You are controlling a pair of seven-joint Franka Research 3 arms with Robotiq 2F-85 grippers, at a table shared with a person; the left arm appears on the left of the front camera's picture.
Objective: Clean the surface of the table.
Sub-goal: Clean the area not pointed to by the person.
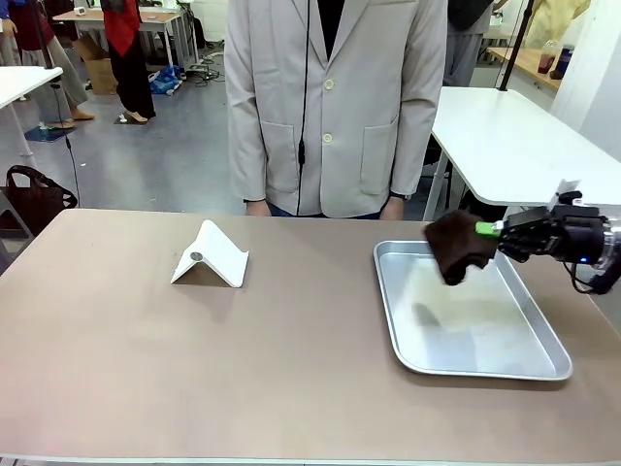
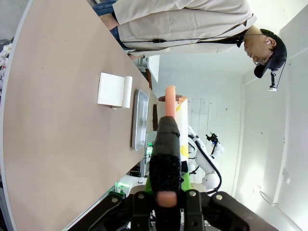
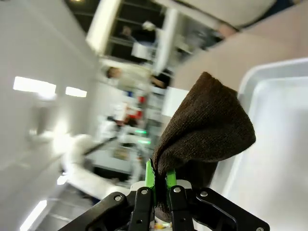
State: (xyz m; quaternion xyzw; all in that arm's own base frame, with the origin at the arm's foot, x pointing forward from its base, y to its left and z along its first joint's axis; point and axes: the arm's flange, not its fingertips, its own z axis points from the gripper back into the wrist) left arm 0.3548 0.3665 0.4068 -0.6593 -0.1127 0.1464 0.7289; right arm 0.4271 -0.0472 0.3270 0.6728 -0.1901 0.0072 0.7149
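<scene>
On the robot's side of the room, one large brownish worktop (image 1: 146,359) with rounded corners, spanning the front view from edge to edge.

- White folded stand (image 1: 209,257): tent-shaped, resting on the worktop left of centre, well apart from the tray.
- Silver metal tray (image 1: 388,301): rectangular and shallow, lying flat on the right part of the worktop. A faint shadow falls on its floor.
- Dark brown cloth (image 1: 454,248): bunched, hanging over the far end of the tray. The right wrist view shows its knitted surface (image 3: 207,120) drooping beside the pale tray rim (image 3: 255,82).
- Right claw (image 1: 485,231): reaches in level from the right edge, green pads pinching one edge of the cloth. Seen from its own wrist (image 3: 160,175), the fingers are tight on the fabric.
- Left claw (image 2: 169,125): fingers pressed together, held in the air off the near left side of the worktop (image 2: 48,120). The stand (image 2: 113,90) and tray (image 2: 139,120) lie beyond it.
- Person (image 1: 335,107): in a light grey jacket, standing at the far edge of the worktop.
- White-topped table (image 1: 505,136): behind, at right.
</scene>
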